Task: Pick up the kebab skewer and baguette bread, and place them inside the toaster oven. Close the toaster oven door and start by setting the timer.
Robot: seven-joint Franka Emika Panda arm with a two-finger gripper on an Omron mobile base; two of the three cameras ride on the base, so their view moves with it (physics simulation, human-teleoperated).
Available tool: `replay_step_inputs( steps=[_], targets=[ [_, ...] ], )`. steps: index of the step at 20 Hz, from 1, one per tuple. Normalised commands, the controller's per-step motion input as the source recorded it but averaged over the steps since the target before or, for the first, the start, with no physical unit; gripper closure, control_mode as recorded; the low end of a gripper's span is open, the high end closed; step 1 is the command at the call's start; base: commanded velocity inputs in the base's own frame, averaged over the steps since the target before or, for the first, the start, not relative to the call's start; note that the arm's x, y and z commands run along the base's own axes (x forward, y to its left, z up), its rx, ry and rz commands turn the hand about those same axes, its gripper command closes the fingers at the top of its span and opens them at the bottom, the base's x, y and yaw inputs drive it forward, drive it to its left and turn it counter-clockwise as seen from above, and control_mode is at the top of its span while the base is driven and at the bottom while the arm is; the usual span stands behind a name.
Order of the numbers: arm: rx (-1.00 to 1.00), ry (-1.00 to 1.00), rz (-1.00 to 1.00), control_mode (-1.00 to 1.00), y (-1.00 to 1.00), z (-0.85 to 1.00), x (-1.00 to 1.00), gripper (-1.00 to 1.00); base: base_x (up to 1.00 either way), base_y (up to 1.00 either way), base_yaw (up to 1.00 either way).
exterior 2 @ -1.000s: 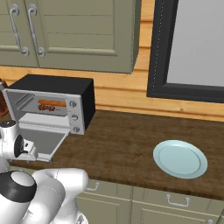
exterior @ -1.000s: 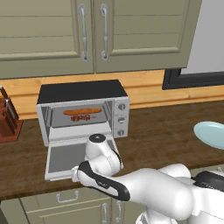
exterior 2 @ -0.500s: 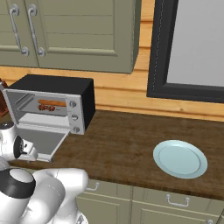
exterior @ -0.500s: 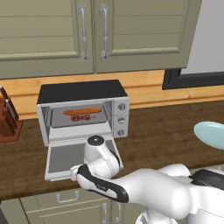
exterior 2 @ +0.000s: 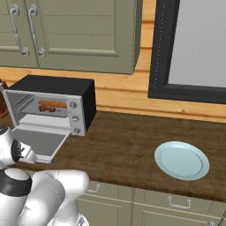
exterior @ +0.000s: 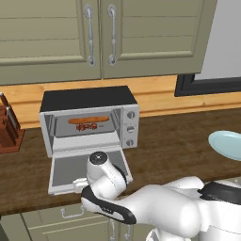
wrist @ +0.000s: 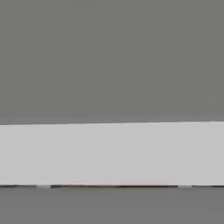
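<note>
My worktop (exterior: 179, 141) is dark, matt wood. The oven (exterior: 89, 120) looks brushed metal with a matt black top. The plate (exterior 2: 181, 160) is glossy.

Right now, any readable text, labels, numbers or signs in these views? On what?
None readable.
toaster oven: knob panel shows three knobs, no markings legible.
plate: plain.
cabinet doors: plain.
</note>
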Motion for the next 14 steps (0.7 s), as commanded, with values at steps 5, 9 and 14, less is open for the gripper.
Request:
replay_step_inputs(
  steps=[5,9,14],
  targets=[
    [0.01,-0.03,-0.04,-1.00,0.00,-0.30,0.04,-1.00,0.00,0.00,0.00],
    [0.02,0.00,0.00,-1.00,-0.03,-0.14,0.02,-1.00,0.00,0.00,0.00],
    [0.05,0.05,0.00,-1.00,-0.14,0.00,-0.39,-1.00,0.00,0.00,0.00]
  ],
)
